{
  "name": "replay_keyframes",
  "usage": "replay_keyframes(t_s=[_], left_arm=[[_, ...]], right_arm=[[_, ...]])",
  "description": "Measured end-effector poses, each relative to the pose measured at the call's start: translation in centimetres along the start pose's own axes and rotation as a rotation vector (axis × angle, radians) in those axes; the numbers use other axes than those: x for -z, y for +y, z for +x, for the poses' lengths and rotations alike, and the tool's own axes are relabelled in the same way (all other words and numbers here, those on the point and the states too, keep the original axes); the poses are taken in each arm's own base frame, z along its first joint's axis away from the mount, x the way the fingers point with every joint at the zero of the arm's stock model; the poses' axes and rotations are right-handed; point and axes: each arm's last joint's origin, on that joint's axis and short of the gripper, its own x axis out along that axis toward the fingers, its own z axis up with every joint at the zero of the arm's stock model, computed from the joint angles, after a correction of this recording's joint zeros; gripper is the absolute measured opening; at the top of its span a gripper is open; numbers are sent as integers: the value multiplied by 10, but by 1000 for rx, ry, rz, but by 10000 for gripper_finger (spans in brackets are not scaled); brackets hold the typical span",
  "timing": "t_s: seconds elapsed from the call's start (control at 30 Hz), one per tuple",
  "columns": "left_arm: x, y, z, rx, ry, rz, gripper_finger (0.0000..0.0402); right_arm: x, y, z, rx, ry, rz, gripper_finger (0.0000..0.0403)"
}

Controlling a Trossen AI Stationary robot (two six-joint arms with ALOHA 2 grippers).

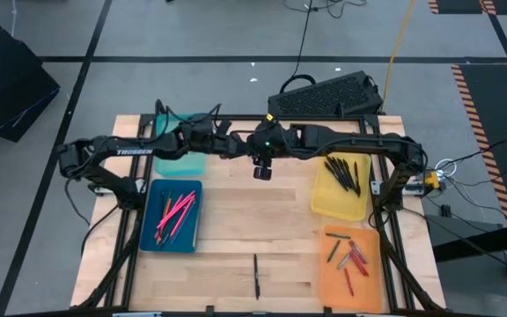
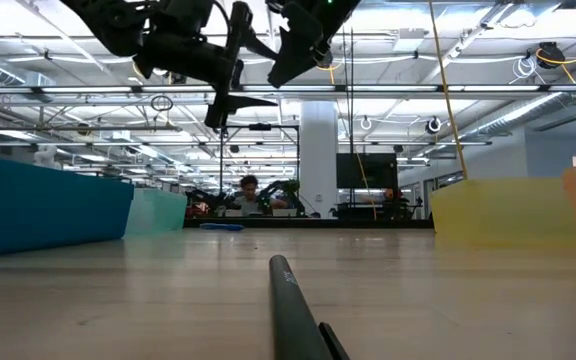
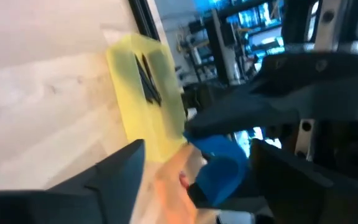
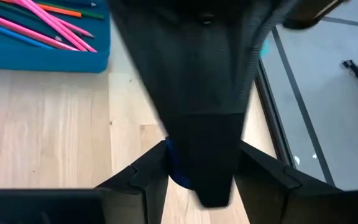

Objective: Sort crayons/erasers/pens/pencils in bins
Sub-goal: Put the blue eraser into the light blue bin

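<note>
High view: both arms reach toward the middle of the far part of the desk (image 1: 236, 220), raised above it. The left gripper (image 1: 232, 146) and the right gripper (image 1: 246, 147) meet there, close together, just right of the teal bin (image 1: 183, 164). The dark blue bin (image 1: 171, 239) at left holds long pink sticks; the yellow bin (image 1: 341, 204) at right holds black sticks; the orange bin (image 1: 352, 280) at near right holds the crayons (image 1: 352, 257). One black pen (image 1: 256, 276) lies alone on the bare desk, near the front edge. Low view: the two grippers hang high over the desk, touching or nearly so; the black pen (image 2: 290, 310) lies in the foreground, and a small blue item (image 2: 220, 226), too small to identify, rests on the far desk beside the teal bin (image 2: 158, 212). Left wrist view: a blue eraser (image 3: 221, 163) sits between dark fingers (image 3: 114, 171), with the yellow bin (image 3: 149, 93) beyond; which gripper clamps it I cannot tell. Right wrist view: the blue eraser (image 4: 178, 169) shows at the tip of a dark finger (image 4: 207, 155), the dark blue bin (image 4: 42, 45) beyond. Each gripper's fingers are apart, the left's wider than the right's.
</note>
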Motion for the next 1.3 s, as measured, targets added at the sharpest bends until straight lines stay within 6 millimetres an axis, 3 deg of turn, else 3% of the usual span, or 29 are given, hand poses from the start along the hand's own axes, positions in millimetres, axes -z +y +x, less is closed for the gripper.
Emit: replay_keyframes(t_s=[0.33, 0.47, 0.77, 1.0, 1.17, 1.3], left_arm=[[-1, -3, 0, -5, -60, 59, 114], [1, -5, 1, 1, -73, 69, 64], [1, -3, 1, -23, -71, 100, 49], [-10, 4, -6, -73, -111, 126, 25], [-24, 14, -23, -208, -180, 158, 15], [-28, 26, -50, -458, -205, 208, 20]], right_arm=[[1, 1, 1, -1, 8, -8, 159], [1, 0, 0, 12, 12, -7, 160], [0, 0, 0, 4, 1, 32, 166], [-2, 6, -7, -7, -13, 40, 219], [0, 15, -20, -51, 18, 39, 253], [8, 14, -26, -41, 91, 68, 264]])
